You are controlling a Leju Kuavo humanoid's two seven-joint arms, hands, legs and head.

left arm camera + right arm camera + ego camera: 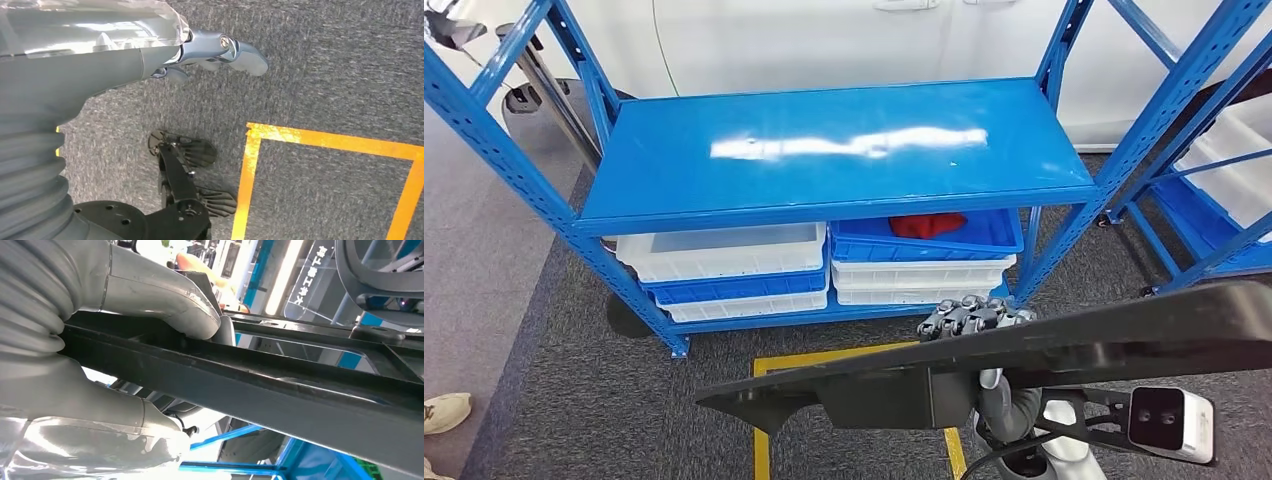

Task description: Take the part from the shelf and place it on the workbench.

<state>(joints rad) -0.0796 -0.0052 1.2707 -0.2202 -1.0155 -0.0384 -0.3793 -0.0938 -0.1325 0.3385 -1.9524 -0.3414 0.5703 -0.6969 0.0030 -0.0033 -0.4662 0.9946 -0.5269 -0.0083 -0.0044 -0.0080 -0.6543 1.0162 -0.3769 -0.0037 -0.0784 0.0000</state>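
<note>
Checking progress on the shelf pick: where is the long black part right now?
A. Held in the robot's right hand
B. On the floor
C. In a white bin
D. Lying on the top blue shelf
A: the right hand grips the long black part in front of the blue shelf, whose top is bare.

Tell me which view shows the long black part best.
The head view: the black part runs across the frame, with the right hand gripping it. The right wrist view shows a close stretch of it only. The left wrist view looks at carpet.
</note>
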